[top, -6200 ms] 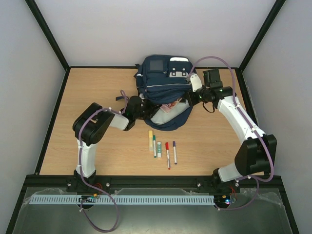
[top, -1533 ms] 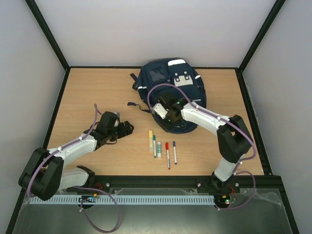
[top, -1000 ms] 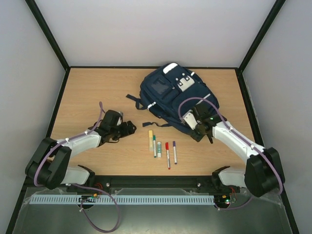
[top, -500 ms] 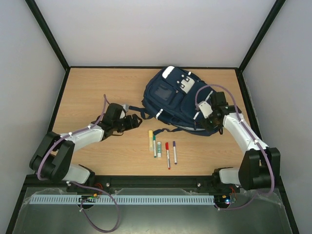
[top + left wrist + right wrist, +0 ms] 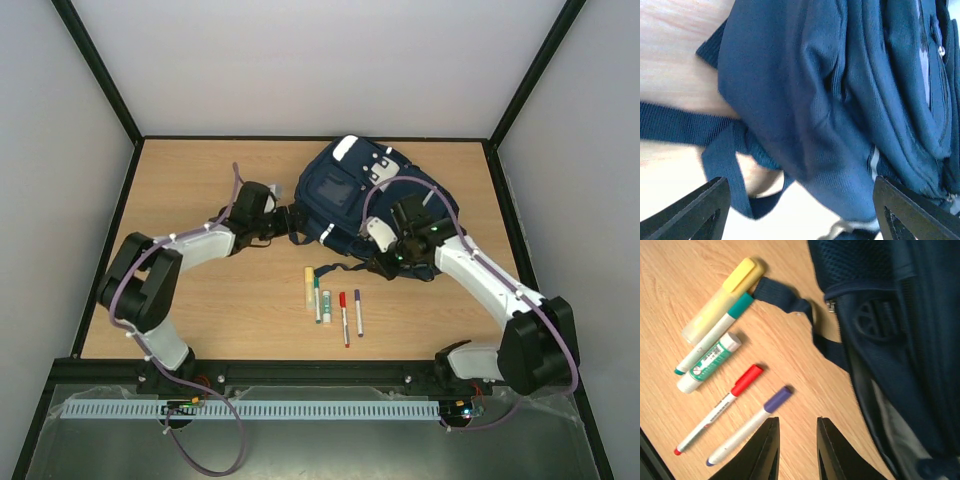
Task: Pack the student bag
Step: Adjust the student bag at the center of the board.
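The student bag (image 5: pixel 365 200) is a navy backpack lying flat at the back middle of the table, grey patches at its far end. My left gripper (image 5: pixel 288 222) sits at the bag's left edge. In the left wrist view it (image 5: pixel 800 200) stands wide open, with bag fabric (image 5: pixel 805 100) and a dark strap (image 5: pixel 675 125) just ahead and nothing between the fingers. My right gripper (image 5: pixel 385 262) hovers over the bag's near edge. The right wrist view shows it (image 5: pixel 797 421) with a narrow gap above bare wood, beside the bag (image 5: pixel 900 340), holding nothing.
Several pens lie in a row on the wood in front of the bag: a yellow highlighter (image 5: pixel 309 286), a green-capped pen (image 5: pixel 317 299), a green-labelled stick (image 5: pixel 326 304), a red pen (image 5: pixel 343 317) and a purple pen (image 5: pixel 359 312). A loose strap (image 5: pixel 338 268) trails toward them.
The bag has turned and slid right. My left gripper travelled up and right to the bag's left edge. My right gripper swung to the bag's right side, then back to its near edge.
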{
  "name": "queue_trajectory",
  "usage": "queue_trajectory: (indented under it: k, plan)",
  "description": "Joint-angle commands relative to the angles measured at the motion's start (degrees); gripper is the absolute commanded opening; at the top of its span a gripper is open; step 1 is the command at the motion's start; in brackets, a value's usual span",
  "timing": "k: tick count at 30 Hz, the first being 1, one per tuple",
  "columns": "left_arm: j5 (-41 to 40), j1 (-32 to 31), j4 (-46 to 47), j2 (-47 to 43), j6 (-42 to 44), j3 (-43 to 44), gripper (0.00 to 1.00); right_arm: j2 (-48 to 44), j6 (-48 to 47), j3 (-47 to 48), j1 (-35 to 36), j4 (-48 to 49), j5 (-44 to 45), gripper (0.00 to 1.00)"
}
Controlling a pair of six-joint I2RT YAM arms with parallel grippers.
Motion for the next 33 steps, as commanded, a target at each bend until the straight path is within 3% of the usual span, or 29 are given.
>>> queue_trajectory:
  k: [1, 5, 9, 14, 20, 27, 33]
  plan:
    - [-0.6, -0.3, 1.0, 5.1, 2.9, 5.4, 0.79, 3.5, 3.4, -1.4, 3.7, 2.8, -2.0, 0.19]
    - [-3.6, 0.0, 4.7, 7.2, 2.4, 4.9, 0.75, 6.8, 4.9, -1.5, 5.7, 5.7, -0.4, 0.18]
    - [-0.7, 0.4, 8.1, 10.5, 3.2, 6.7, 0.73, 10.2, 4.8, -2.0, 5.8, 8.1, 2.5, 0.18]
    - [2.8, 0.6, 8.1, 14.2, 1.3, 9.9, 0.43, 13.7, 6.2, -2.3, 5.7, 11.8, 12.7, 0.16]
    - [3.0, 0.4, 15.2, 9.2, -3.3, 2.2, 0.06, 14.2, 8.2, -1.7, 4.9, 15.5, 15.6, 0.15]
    - [1.7, -0.4, 18.3, 3.9, -5.4, -4.4, 0.03, 15.2, 8.5, -0.1, 4.9, 14.3, 8.8, 0.14]
    - [1.6, -0.6, 19.5, 3.5, -6.8, -5.5, 0.02, 16.9, 9.0, 1.8, 4.9, 15.5, 9.6, 0.17]
